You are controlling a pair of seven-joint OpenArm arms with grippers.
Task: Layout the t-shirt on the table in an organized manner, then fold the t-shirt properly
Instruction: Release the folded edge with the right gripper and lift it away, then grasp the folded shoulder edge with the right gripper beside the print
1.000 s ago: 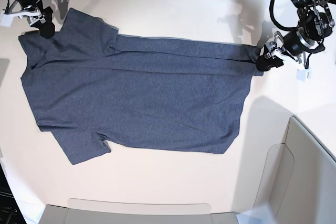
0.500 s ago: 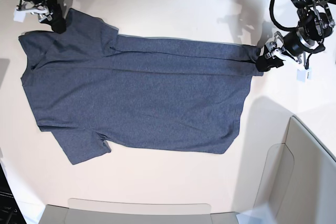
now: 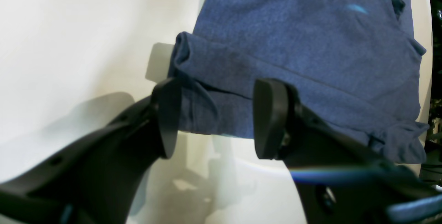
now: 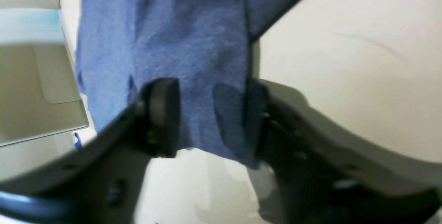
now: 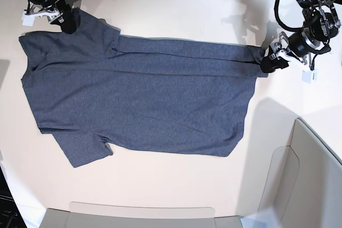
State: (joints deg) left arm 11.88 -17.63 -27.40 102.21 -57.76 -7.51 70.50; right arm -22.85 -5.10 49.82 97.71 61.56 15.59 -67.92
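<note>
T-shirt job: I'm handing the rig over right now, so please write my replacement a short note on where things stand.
Left gripper: open, jaws either side of the bunched hem corner of the t-shirt, not closed on it.
Right gripper: at the sleeve edge on the opposite end, cloth between its jaws; whether it has clamped cannot be told.
The t-shirt lies spread on the table, mostly flat. The far long edge is folded over in a band, and the hem corner at the left gripper is bunched.
Done: rough layout.
Left: smooth the band and corners, then do all the folds.
</note>
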